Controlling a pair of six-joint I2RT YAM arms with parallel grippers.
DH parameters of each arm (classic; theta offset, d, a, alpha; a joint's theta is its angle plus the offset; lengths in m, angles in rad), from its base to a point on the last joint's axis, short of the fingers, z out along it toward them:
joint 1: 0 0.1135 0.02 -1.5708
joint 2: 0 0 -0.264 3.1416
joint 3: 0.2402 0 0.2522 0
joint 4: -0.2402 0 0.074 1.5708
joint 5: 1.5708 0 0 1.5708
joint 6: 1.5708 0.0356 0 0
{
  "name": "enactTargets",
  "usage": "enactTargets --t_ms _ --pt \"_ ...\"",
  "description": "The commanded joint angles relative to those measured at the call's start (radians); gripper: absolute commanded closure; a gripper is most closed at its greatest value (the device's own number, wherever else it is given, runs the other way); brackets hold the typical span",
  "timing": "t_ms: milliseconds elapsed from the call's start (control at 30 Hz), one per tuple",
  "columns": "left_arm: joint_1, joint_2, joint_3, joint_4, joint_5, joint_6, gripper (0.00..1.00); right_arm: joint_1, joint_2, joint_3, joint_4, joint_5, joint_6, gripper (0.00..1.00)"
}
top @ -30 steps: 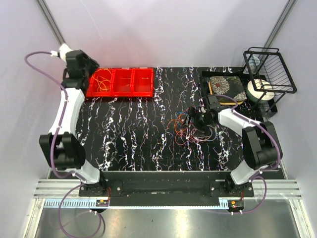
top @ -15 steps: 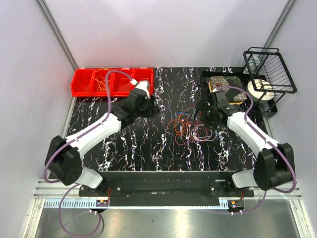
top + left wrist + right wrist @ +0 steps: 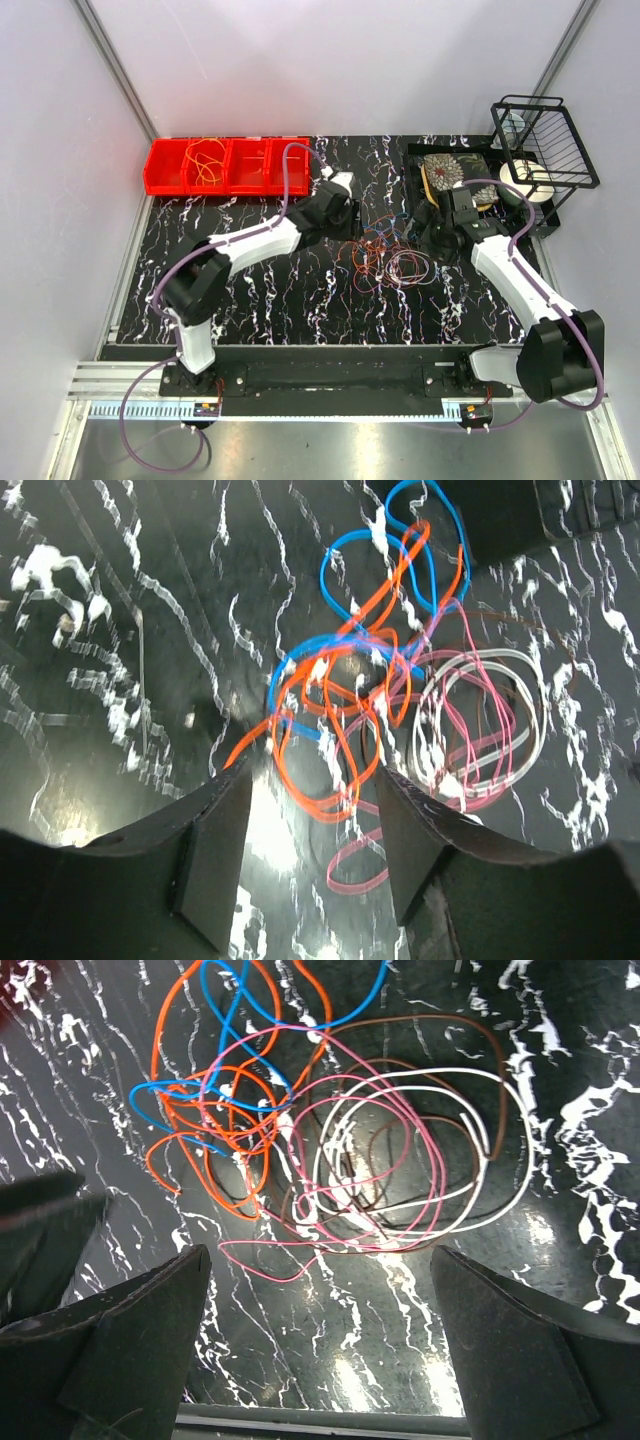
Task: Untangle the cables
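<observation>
The cables (image 3: 388,256) lie as one loose tangle on the black marbled table, right of centre. The left wrist view shows orange (image 3: 318,798), blue (image 3: 300,660), pink (image 3: 470,742) and white (image 3: 520,685) loops knotted together. My left gripper (image 3: 352,220) hovers at the tangle's left edge; it (image 3: 312,825) is open, and an orange loop on the table shows between its fingertips, ungripped. My right gripper (image 3: 430,235) sits at the tangle's right edge; it (image 3: 320,1310) is open wide over bare table, with the pink (image 3: 400,1130), white (image 3: 470,1185) and brown (image 3: 480,1050) loops just ahead.
A red four-part bin (image 3: 290,167) stands at the back left, with yellow-orange wire loops (image 3: 205,163) in one compartment. At the back right are a black tray with a patterned plate (image 3: 455,170), a black wire basket (image 3: 545,140) and a white roll (image 3: 522,182).
My left arm has swung from the red bin across to the tangle. My right gripper has drawn back rightward off the cables, which have shifted a little.
</observation>
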Motion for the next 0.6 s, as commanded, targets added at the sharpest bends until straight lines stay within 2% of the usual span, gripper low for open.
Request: enactTargets --t_ms 0,233,567 --pt "0.003 0.087 0.122 0.033 0.002 0.041 0.47 -0.016 -0.007 -0.017 0.041 -0.028 -0.010 0.03" --pt "0.021 0.171 0.193 0.019 -0.011 0.036 0.51 -0.019 0.046 -0.032 0.074 -0.134 -0.017 0.05" --pt "0.036 0.242 0.228 0.023 0.018 0.030 0.62 -0.020 0.086 -0.021 0.097 -0.171 -0.027 0.05"
